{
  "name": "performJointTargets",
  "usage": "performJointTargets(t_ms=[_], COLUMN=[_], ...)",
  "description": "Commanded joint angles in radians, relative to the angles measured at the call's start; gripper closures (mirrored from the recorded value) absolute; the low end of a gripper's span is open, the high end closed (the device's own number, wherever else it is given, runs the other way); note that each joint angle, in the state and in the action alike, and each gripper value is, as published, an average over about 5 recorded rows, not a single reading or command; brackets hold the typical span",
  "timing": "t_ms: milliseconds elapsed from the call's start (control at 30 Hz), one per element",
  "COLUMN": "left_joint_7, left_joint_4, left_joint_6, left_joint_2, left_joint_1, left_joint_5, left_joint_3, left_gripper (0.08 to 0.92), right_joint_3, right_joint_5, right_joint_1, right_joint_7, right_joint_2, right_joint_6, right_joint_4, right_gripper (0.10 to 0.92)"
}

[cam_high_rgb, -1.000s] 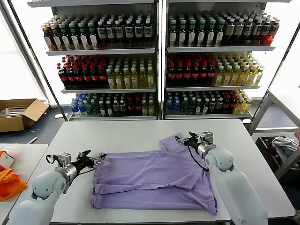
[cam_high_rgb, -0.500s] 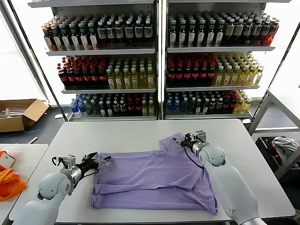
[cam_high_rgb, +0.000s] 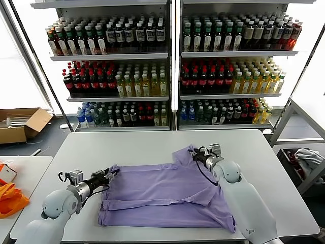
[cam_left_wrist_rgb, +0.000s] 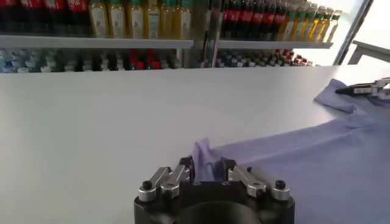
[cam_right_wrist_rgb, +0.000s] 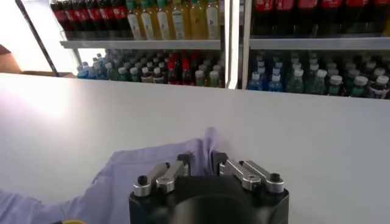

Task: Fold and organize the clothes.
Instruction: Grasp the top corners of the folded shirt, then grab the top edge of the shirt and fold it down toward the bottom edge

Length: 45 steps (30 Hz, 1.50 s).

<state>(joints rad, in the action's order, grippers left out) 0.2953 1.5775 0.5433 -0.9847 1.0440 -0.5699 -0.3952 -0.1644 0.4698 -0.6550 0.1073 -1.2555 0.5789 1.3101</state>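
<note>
T-shirt [cam_high_rgb: 165,190], lavender, short-sleeved: lies spread across the lower middle of the head view, on the near half of the surface [cam_high_rgb: 147,145].

Grip points: left gripper [cam_high_rgb: 112,173], lower left of the frame, is closed to a narrow gap with a peak of cloth from the shirt's left corner pinched between its fingers, as the left wrist view shows [cam_left_wrist_rgb: 206,163]. Right gripper [cam_high_rgb: 195,154], right of centre, is likewise narrow on the raised upper right corner [cam_right_wrist_rgb: 204,152].

Handling, as judged: thin, soft and light; no stiffness, so it will sag and drape between the two held corners. Wrinkles in the lower half suggest it bunches easily. Not fragile. Hold at corners or hems; a small pinch could slip out if pulled fast.

Surface: white, smooth, matt; cloth should slide on it with little drag.

Room: drinks shelves [cam_high_rgb: 172,66] fill the top of the frame; cardboard box [cam_high_rgb: 20,124] at left; orange fabric [cam_high_rgb: 11,199] at lower left edge; white-grey cloths [cam_high_rgb: 307,157] at right edge.
</note>
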Motion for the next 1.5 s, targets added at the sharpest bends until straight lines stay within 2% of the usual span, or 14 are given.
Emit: performJointTargets(t_ms=[33,133,267,533,733,900,1200,1500], left_joint_7=[0.002,-0.004,-0.013,-0.038,-0.055,-0.073,-0.062,-0.034], left_joint_4=[0.009,0.023,0.064,0.229,0.359,0.445,0.547,0.541], left_joint_6=[-0.01,-0.025,-0.06,-0.093,-0.06,-0.028,0.005,0.002], left_joint_2=[0.006,0.012,0.015,0.015,0.024,0.03,0.037,0.024], left_joint_1=[0.002,-0.001,0.01,0.111,0.242,0.364,0.547,0.608], left_joint_5=[-0.016,-0.031,-0.047,-0.058,-0.059,-0.05,-0.019,0.058], left_joint_3=[0.003,-0.002,-0.016,-0.084,-0.148,-0.197,-0.299,-0.307], left_gripper=[0.758,0.843,0.909,0.913,0.913,0.913,0.913,0.913], right_joint_3=[-0.018,-0.029,-0.056,-0.141,-0.233,-0.359,-0.51,-0.506], right_joint_5=[0.071,0.11,0.155,0.239,0.248,0.24,0.253,0.205], right_joint_1=[-0.021,-0.042,-0.08,-0.248,-0.495,-0.7,-1.023,-1.143], right_joint_7=[-0.029,-0.042,-0.06,-0.091,-0.09,-0.083,-0.067,-0.042], right_joint_2=[0.004,0.02,0.04,0.121,0.182,0.189,0.19,0.199], right_joint_6=[0.0,0.0,0.0,0.0,0.0,-0.001,-0.022,-0.038], right_joint_4=[0.083,0.152,0.259,0.523,0.746,0.876,0.997,1.005], right_gripper=[0.868,0.917,0.918,0.918,0.918,0.918,0.918,0.918])
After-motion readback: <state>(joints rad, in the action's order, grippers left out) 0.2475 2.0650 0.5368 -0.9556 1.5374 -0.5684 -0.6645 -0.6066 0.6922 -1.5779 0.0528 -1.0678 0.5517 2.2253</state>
